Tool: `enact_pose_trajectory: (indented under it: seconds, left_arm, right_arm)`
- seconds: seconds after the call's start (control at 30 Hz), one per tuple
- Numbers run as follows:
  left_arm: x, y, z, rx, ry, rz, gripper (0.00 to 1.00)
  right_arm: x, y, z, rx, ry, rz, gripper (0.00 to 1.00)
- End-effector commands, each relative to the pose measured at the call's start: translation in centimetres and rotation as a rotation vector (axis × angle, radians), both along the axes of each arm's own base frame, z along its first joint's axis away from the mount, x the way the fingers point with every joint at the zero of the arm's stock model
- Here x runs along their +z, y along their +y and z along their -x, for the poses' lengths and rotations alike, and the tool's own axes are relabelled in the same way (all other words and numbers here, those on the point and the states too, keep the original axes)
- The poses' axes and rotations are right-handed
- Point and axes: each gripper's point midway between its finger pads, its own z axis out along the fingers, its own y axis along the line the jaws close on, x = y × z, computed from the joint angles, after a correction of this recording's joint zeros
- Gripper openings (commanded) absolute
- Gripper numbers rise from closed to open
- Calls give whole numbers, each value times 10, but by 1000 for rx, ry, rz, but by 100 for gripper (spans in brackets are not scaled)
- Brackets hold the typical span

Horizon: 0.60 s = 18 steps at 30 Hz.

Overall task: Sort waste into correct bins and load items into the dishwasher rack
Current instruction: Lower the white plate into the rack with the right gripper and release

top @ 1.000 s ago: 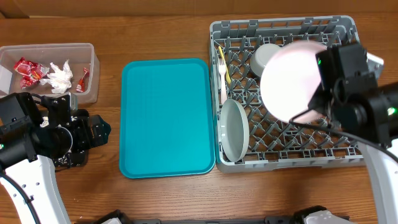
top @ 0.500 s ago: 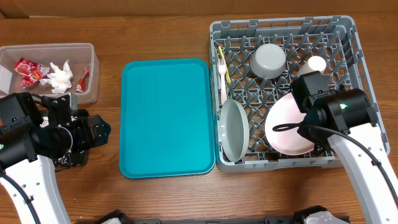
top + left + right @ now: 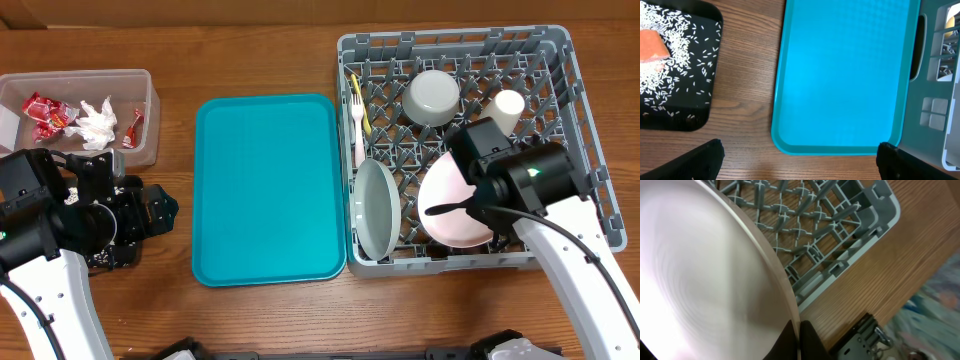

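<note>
The pale pink plate (image 3: 450, 208) stands tilted in the front part of the grey dishwasher rack (image 3: 455, 41). My right gripper (image 3: 799, 341) is shut on the plate's rim (image 3: 715, 275). Also in the rack are a grey plate (image 3: 377, 208) on edge, a grey bowl (image 3: 432, 96), a white cup (image 3: 508, 106) and yellow and white cutlery (image 3: 357, 115). The clear tub (image 3: 145, 120) holds red wrappers (image 3: 42, 112) and a napkin (image 3: 97, 125). Rice (image 3: 685, 45) and an orange cube (image 3: 652, 47) lie in the black tray (image 3: 707, 102). My left gripper (image 3: 800, 160) is open above bare wood.
An empty teal tray (image 3: 268, 188) lies between the bins and the rack, its corner just ahead of my left fingers (image 3: 695, 162). The rack's front wall (image 3: 850, 255) sits near the table's front edge.
My right arm has lowered the pink plate from above the rack into its front rows and shifted it slightly left. The left arm has not moved.
</note>
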Motion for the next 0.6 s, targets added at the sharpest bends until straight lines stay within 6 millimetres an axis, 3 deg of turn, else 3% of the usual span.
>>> enact_pose_trajectory:
  seconds: [0.0,0.37,0.57]
  left_arm:
    - [-2,0,-1,-7,-1,8,100]
    - [-2,0,-1,-7,-1,8,100]
    - [-2,0,-1,-7,-2,8,100]
  right_arm:
    - [-1,-5,-5,-16,-6,55,4]
    - [-29,-1,-13,-11,130,106,4]
    - [-30,2,-15,12,137,123,4]
